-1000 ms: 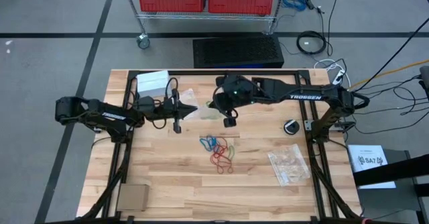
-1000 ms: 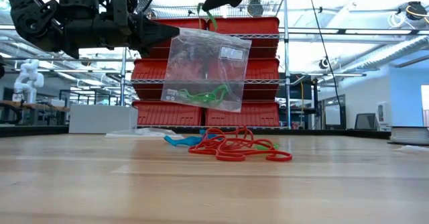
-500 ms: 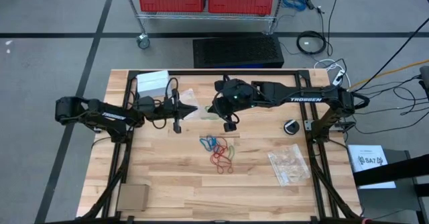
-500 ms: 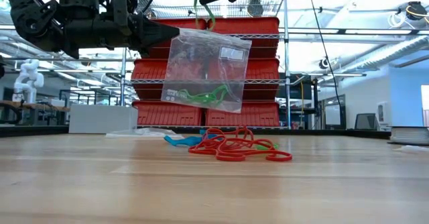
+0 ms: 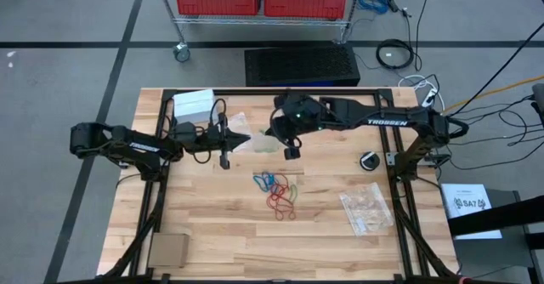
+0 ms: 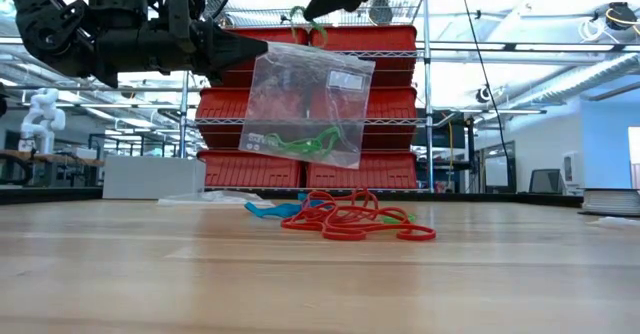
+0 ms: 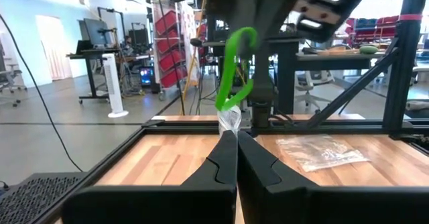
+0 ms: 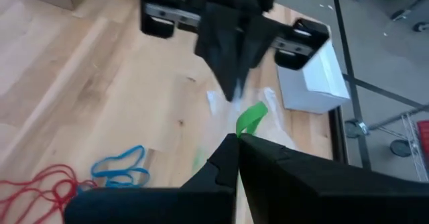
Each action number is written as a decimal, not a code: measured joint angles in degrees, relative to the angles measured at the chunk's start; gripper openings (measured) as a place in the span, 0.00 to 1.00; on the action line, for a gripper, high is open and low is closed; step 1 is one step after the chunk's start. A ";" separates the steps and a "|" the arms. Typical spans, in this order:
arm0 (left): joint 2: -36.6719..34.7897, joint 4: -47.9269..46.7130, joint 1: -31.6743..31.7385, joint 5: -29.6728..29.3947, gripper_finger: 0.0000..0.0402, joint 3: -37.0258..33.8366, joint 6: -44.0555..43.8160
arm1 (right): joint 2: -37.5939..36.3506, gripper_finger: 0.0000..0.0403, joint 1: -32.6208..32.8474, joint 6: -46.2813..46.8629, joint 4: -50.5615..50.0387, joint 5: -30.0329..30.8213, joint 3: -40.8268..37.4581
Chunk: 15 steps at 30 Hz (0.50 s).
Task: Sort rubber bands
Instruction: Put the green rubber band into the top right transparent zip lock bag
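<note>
The left gripper (image 6: 262,45) pinches the clear bag (image 6: 305,104) by its corner; the right gripper (image 6: 312,12), at its 3 o'clock, clamps a green rubber band (image 6: 305,24) above the mouth. Lower it fully inside before releasing. The loose rubber bands (image 5: 277,191) lie at 6 o'clock.

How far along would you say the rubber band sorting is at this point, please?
Done: some green bands already lie inside the clear bag, which the left hand holds up by its corner. In hand: the right hand is shut on another green band at the bag's mouth. Left: the red and blue pile on the table.
</note>
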 joint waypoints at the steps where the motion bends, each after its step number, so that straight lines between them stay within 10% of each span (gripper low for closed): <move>1: 0.00 0.00 0.00 0.00 0.00 0.00 0.00 | 0.00 0.00 -0.32 -0.14 -0.06 -0.01 0.00; 15: 0.00 -0.26 0.00 0.01 0.00 0.00 0.04 | 4.10 0.00 -1.08 -0.96 -3.18 -1.49 -0.07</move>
